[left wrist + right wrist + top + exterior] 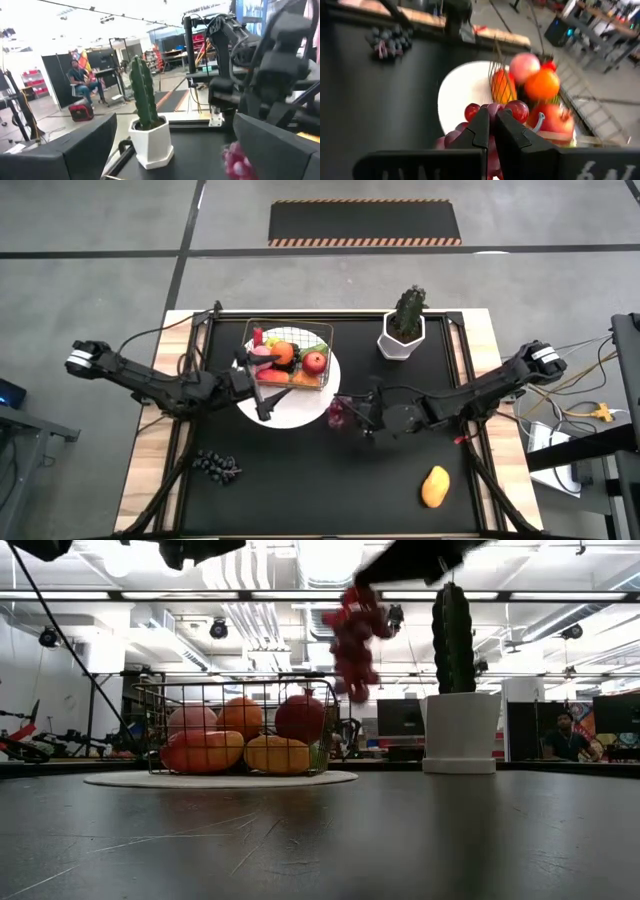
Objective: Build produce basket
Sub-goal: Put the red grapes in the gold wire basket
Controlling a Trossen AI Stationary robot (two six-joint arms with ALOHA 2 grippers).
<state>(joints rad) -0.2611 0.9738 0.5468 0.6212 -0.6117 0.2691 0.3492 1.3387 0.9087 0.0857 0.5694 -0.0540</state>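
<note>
Basket (pixel 289 352): at the back, slightly left of centre, on white plate (pixel 300 408), already holding several fruits (pixel 283 353).
Right gripper (pixel 352 413): clamped on red grape bunch (pixel 338 414) (lifted, right of basket).
Left gripper (pixel 262 367): fingers apart, over basket.
Left: dark grapes (pixel 217 466), mango (pixel 434 486).

A: Where does the basket (pixel 290 352) sit?
B: On the plate (pixel 300 408), at the back of the surface (pixel 300 490), with fruit (pixel 283 353) inside. The potted plant (pixel 404 328) stands to its right.
A: And the rest?
B: One grape bunch (pixel 217 466) lies front left, the mango (pixel 435 486) front right. A second bunch (pixel 338 413) hangs in the right claw (pixel 352 416), just right of the plate. The left claw (pixel 262 380) is over the basket.
</note>
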